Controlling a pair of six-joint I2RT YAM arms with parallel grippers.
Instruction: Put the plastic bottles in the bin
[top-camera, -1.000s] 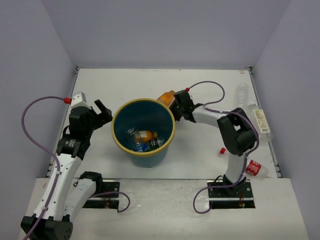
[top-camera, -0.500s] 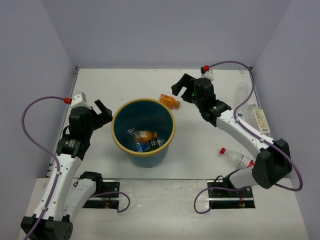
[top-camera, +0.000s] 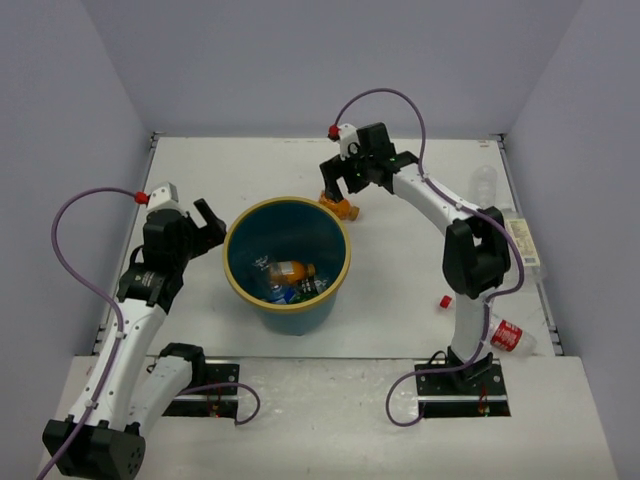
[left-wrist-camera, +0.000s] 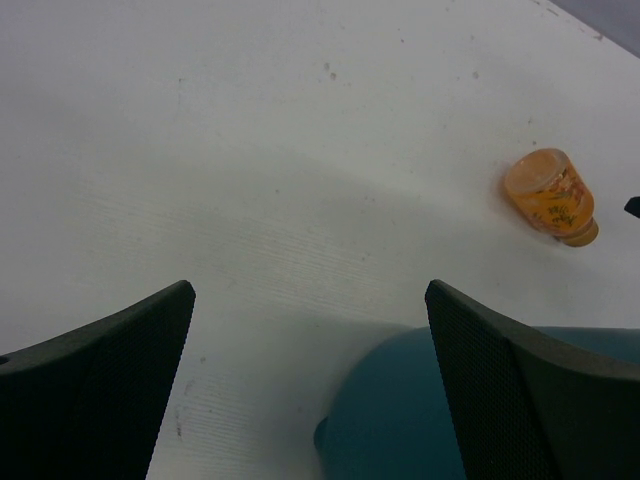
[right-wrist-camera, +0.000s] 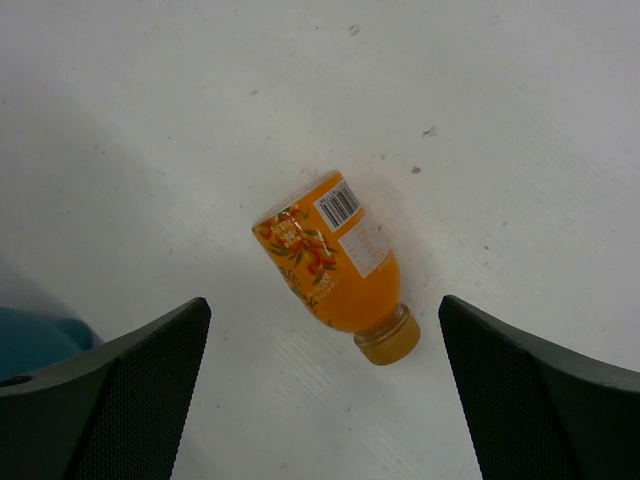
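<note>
Top: bin (top-camera: 228, 262) sits mid-worktop (top-camera: 250, 165) with several bottles (top-camera: 288, 275) inside. Orange bottle (top-camera: 341, 206) lies on the worktop just outside the far rim, with the right tool (top-camera: 340, 186) above it. Left tool (top-camera: 210, 225) is left of the bin, jaws apart.
Left wrist: fingers spread, nothing held; orange bottle lies beyond the bin wall.
Right wrist: jaws wide apart, orange bottle flat below them, not gripped.

The top external camera looks down from above and behind the arm bases over the whole bench (top-camera: 400, 280), while each wrist camera sits close above it, looking between its own fingers (left-wrist-camera: 90, 390), and all three views share the orange bottle (right-wrist-camera: 333, 262) beside the bin (top-camera: 228, 265).
</note>
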